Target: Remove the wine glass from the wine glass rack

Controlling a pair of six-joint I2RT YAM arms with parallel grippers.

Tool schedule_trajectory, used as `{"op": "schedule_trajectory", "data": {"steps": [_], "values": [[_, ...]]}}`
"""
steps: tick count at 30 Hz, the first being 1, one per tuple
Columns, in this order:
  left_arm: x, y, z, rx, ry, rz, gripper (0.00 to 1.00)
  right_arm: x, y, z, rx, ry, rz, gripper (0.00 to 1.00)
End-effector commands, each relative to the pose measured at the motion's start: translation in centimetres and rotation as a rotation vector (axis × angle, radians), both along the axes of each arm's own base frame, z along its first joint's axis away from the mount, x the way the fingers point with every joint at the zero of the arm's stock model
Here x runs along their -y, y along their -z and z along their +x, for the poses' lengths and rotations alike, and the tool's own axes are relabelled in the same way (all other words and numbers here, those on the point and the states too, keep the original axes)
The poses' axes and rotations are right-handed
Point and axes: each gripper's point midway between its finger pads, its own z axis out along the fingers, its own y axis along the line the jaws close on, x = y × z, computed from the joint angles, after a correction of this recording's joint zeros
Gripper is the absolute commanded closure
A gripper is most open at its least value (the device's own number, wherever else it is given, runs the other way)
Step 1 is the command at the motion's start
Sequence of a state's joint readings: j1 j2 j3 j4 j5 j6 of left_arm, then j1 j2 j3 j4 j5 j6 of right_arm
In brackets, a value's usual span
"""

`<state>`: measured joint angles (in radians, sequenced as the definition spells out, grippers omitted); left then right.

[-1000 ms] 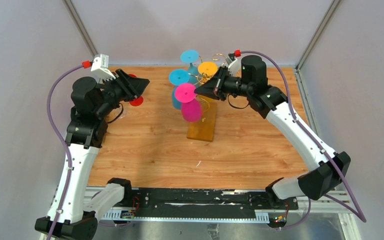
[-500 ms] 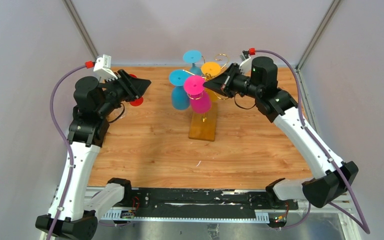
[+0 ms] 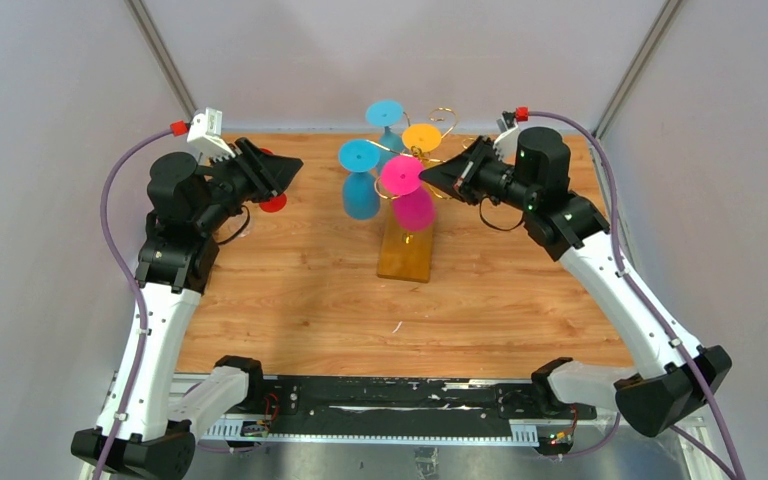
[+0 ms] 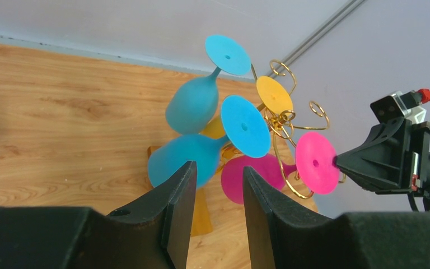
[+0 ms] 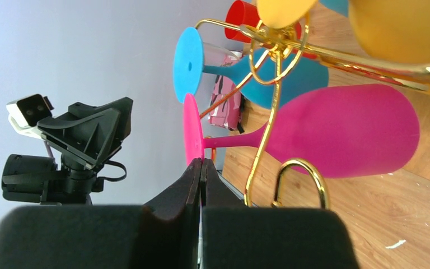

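The wine glass rack (image 3: pixel 407 256) is a gold wire stand on an amber base at the middle back of the table. A pink wine glass (image 3: pixel 413 208) hangs upside down on it, with its stem in a gold wire arm (image 5: pixel 269 129). My right gripper (image 3: pixel 426 178) is shut on the rim of the pink glass's round foot (image 5: pixel 192 126). The left wrist view shows the same grip at the pink foot (image 4: pixel 316 162). My left gripper (image 3: pixel 290 172) is open and empty, well left of the rack, and points at it (image 4: pixel 218 168).
Two blue glasses (image 3: pixel 361 195) (image 3: pixel 385 113) and a yellow glass (image 3: pixel 420 137) also hang on the rack. Red glassware (image 3: pixel 272 203) stands on the table beside the left gripper. Grey walls close the back and both sides.
My right gripper has drawn back to the right with the pink glass's foot in it. The glass slid right along the rack and hangs about as tilted as before. The left arm has barely moved.
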<state>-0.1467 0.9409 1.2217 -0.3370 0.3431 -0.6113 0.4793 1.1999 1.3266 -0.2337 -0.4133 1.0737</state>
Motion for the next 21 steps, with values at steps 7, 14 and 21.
{"op": "schedule_trajectory", "data": {"steps": [7,14,21], "values": [[0.7,0.1,0.1,0.003,0.034,-0.011,0.6,1.8,-1.4,-2.9,0.038,0.0,0.029,1.0],[1.1,0.1,0.3,0.008,0.054,-0.011,0.57,1.0,-2.2,-6.5,0.018,-0.122,0.079,1.0],[2.0,0.2,0.1,0.001,0.077,0.014,0.54,2.8,-7.1,-11.2,0.149,-0.147,0.097,1.0]]}}
